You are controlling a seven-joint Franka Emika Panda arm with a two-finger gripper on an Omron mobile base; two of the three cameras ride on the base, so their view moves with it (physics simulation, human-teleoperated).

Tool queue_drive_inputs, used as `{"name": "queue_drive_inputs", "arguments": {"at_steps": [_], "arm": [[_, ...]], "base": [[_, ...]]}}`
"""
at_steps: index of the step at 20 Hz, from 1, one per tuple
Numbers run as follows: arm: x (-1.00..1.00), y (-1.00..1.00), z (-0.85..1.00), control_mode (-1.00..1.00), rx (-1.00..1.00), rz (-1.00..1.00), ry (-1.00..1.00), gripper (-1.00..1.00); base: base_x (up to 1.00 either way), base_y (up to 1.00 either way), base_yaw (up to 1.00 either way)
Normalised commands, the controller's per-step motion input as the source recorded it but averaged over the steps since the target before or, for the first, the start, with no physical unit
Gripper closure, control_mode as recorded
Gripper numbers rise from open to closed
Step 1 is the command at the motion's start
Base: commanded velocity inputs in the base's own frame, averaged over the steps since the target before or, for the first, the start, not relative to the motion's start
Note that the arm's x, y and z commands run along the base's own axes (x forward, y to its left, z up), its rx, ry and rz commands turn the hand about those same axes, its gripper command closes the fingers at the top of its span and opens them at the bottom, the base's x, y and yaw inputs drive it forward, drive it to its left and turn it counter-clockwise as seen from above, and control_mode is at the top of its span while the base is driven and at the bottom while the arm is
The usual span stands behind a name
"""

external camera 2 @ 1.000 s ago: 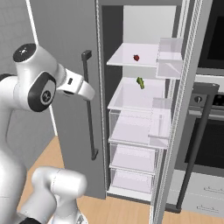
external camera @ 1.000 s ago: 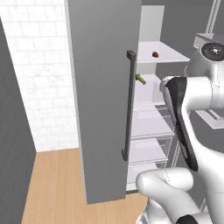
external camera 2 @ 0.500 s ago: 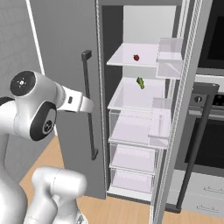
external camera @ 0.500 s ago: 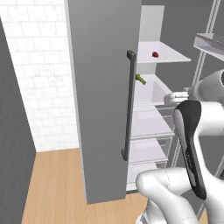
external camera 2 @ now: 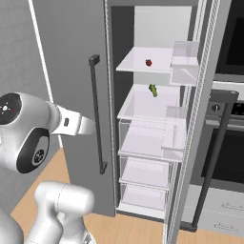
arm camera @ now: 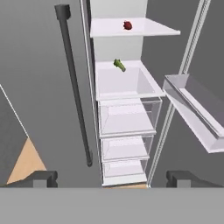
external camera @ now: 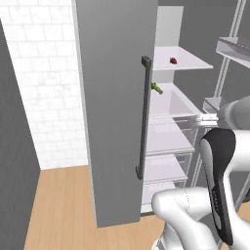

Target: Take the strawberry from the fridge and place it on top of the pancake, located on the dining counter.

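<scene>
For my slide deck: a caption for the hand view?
Open gripper faces the open fridge: strawberry on top shelf, green vegetable below.

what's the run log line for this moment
fridge: right door open | strawberry: top shelf, untouched | gripper: open, empty, facing shelves

Even, diffuse rendered lighting throughout, no discernible source; shadows soft and faint, no glare, focus sharp, slight edge aliasing only.

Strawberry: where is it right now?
The strawberry sits on the top white shelf of the open fridge, one shelf above the green vegetable.
</scene>
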Motion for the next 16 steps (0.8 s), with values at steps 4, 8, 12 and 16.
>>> {"name": "queue_drive_inputs", "arguments": {"at_steps": [4,8,12,16], "arm": [[0.00,0.00,0.00,1.00,0.00,0.00,0.00,-1.00],[0.00,0.00,0.00,1.00,0.00,0.00,0.00,-1.00],[0.00,0.00,0.00,1.00,0.00,0.00,0.00,-1.00],[0.00,0.00,0.00,1.00,0.00,0.00,0.00,-1.00]], "base": [[0.08,0.00,0.00],[0.56,-0.20,0.00],[0.69,-0.23,-0.02],[0.46,-0.44,0.00]]}}
